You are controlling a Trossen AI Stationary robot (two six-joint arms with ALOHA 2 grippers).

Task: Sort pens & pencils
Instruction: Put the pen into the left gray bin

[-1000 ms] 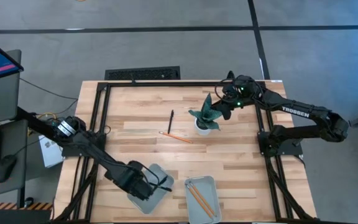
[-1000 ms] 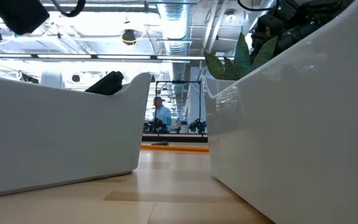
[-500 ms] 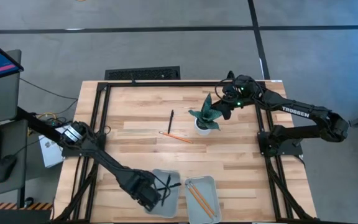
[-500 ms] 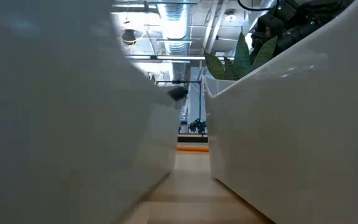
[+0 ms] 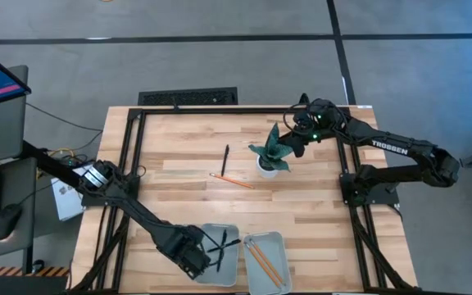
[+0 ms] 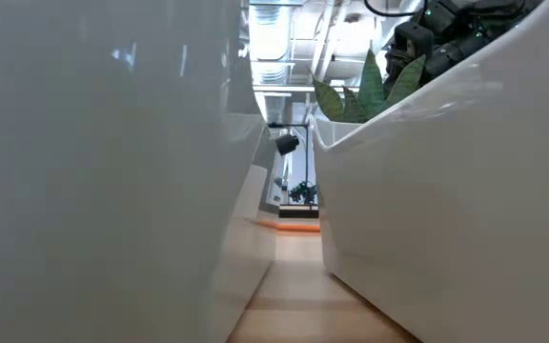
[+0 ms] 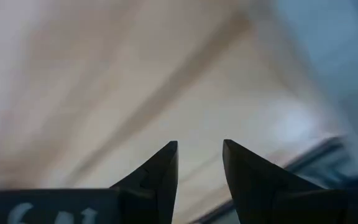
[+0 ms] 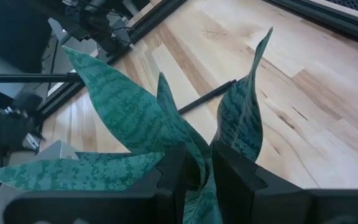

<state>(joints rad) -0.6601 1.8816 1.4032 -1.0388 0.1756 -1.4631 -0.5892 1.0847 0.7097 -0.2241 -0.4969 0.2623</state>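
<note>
Left gripper [image 5: 199, 260] at left tray [image 5: 229, 264], fingers slightly apart, gripping nothing. Right gripper [image 5: 297, 141] by plant [image 5: 270, 150]; fingers slightly apart. Pens [image 5: 221, 243] in left tray, one [image 5: 225, 160] mid-surface; pencils [image 5: 262, 262] in right tray [image 5: 275, 240], one [image 5: 233, 180] mid-surface.

The bench [image 5: 187, 147] is pale blond wood with streaky grain, framed by black rails. On it lie a black pen [image 5: 226, 159] and an orange pencil [image 5: 233, 180]; two more orange pencils [image 5: 263, 262] lie in a light grey tray [image 5: 279, 243], beside a second grey tray [image 5: 229, 274]. Between the black fingers [image 8: 173, 180] of the right arm stands a plant [image 8: 135, 124] with green leaves mottled in darker green bands, set in a white pot [image 5: 266, 170].
</note>
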